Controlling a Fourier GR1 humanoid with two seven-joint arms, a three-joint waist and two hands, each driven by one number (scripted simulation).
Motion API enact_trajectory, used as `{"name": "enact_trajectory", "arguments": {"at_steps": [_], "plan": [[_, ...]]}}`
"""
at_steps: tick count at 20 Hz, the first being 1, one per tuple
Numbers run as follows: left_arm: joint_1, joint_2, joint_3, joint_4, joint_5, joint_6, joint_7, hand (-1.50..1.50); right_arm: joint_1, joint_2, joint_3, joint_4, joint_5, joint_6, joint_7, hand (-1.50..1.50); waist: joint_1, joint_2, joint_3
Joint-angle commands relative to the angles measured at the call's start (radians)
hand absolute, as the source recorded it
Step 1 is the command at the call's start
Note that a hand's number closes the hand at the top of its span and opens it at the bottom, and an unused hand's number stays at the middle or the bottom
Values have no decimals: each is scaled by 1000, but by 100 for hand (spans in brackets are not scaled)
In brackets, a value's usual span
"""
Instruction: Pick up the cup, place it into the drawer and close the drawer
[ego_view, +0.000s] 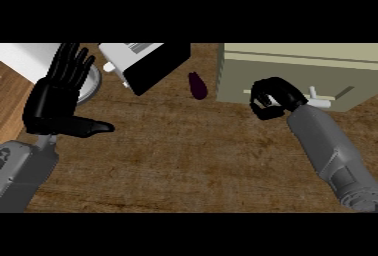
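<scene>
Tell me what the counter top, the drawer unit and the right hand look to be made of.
Counter top: looks like wood, matte brown, with streaky grain.
Drawer unit: flat beige panels without grain, perhaps painted board or laminate; its pale handle could be plastic or metal.
Right hand: black with a faint sheen, likely plastic or rubber, curled at the handle. The forearm behind it looks like smooth grey plastic or metal.

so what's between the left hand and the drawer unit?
Head view: a white and black appliance, then a dark purple eggplant on the counter, between left hand and drawer unit.
</scene>
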Motion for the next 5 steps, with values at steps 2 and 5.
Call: {"name": "enact_trajectory", "arguments": {"at_steps": [2,5], "plan": [[-5,-18,13,21,9,-14,-19,-150,-93,-90,-79,43,-38,-48,76,150,23,40,5],[7,-24,-9,24,-2,-23,-11,-150,-106,-115,-80,56,-35,-24,67,150,24,38,5]]}}
